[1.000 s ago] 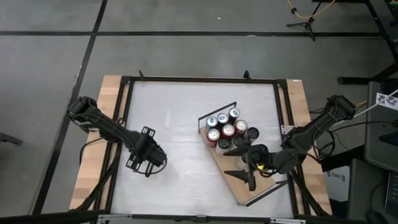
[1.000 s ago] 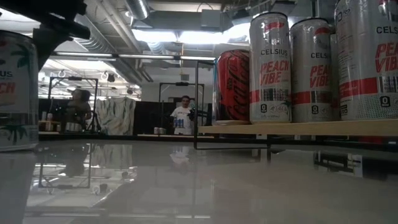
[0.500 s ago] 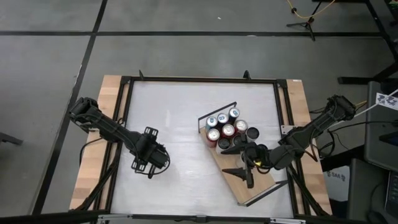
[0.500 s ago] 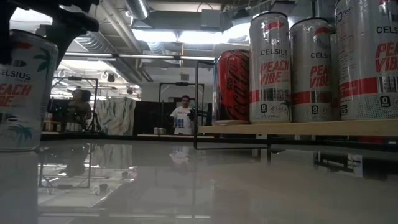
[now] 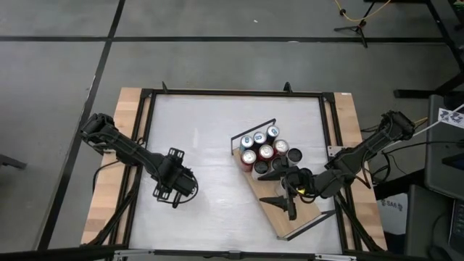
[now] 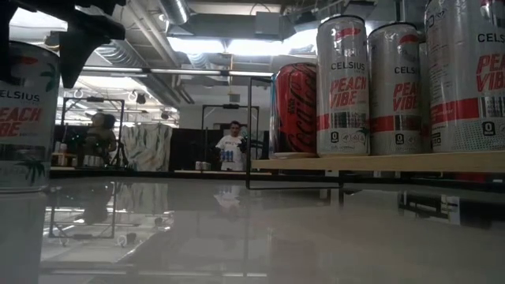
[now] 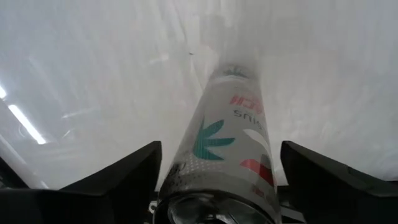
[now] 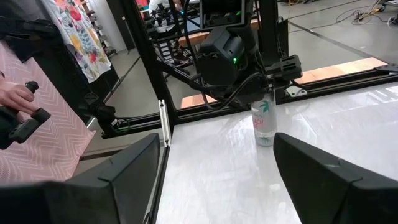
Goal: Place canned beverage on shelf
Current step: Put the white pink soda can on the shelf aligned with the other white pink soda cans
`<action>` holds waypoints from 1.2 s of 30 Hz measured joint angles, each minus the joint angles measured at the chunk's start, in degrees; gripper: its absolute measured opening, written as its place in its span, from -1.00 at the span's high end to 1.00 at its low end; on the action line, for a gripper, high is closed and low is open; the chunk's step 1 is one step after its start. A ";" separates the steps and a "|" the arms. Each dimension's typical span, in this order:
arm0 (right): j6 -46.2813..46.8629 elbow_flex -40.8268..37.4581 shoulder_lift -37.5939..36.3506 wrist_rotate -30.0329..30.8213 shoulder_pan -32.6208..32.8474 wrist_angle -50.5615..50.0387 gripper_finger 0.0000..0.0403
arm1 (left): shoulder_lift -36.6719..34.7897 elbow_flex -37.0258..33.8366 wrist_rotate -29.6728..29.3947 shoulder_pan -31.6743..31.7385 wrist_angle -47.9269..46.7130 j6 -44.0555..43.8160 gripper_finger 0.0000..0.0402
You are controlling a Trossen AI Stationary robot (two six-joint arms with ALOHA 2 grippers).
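Shelf [image 5: 290, 215] crowded with upright cans [image 5: 262, 154] — right gripper [image 5: 279, 194] spread above it, left gripper [image 5: 183, 190] loosened around 1 can [image 7: 227, 146].

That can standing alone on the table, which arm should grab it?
Probably the left. The left claw is open right above the can, straddling it. The right claw is open far off, over the shelf.

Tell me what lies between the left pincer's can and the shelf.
Nothing: in the high view, bare white tabletop separates the Celsius can under the left pincer from the shelf.
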 joint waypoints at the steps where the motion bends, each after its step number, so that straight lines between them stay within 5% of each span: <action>1: 0.01 0.00 0.00 0.00 0.01 0.00 -0.52 | -0.01 0.02 0.00 0.00 0.00 -0.02 -0.61; 8: 0.00 0.00 0.00 -0.01 0.01 0.00 -0.52 | -0.05 0.04 0.00 0.00 -0.17 -0.19 -0.87; 22: 0.00 0.00 0.00 0.02 0.01 0.00 -0.52 | -0.09 0.80 0.07 0.00 -2.35 -1.16 -0.90; 36: -0.01 0.00 0.00 0.02 0.02 -0.05 -0.52 | -1.02 17.87 -0.13 0.03 -6.74 -6.02 -0.90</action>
